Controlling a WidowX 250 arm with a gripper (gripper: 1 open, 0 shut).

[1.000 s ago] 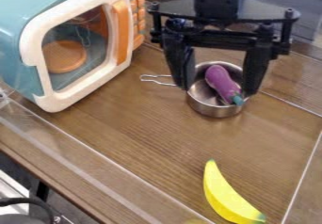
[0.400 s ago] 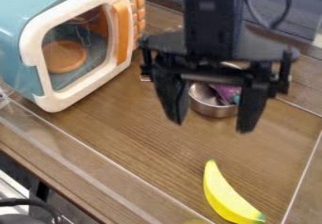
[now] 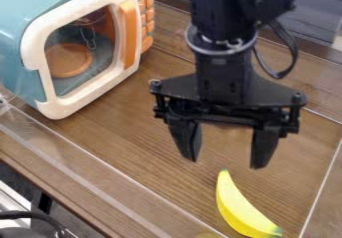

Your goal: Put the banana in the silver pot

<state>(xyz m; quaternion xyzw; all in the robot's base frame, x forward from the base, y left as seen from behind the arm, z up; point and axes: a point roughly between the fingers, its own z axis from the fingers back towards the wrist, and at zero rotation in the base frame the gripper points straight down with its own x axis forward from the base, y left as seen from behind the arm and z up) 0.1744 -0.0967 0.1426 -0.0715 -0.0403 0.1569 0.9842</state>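
**Banana flat near front edge, gripper spread above**

While the gripper point(image 3: 225, 150) hangs fingers-down with jaws wide apart and empty, the banana point(image 3: 242, 208) lies on the wooden table point(image 3: 107, 142). Its long axis runs from upper left to lower right, greenish tip toward the front.

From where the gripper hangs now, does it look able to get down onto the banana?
Probably yes. The gripper is open and pointing down, just up and left of the banana, which lies flat on bare wooden table with nothing over or against it. A short shift toward the near edge should do.
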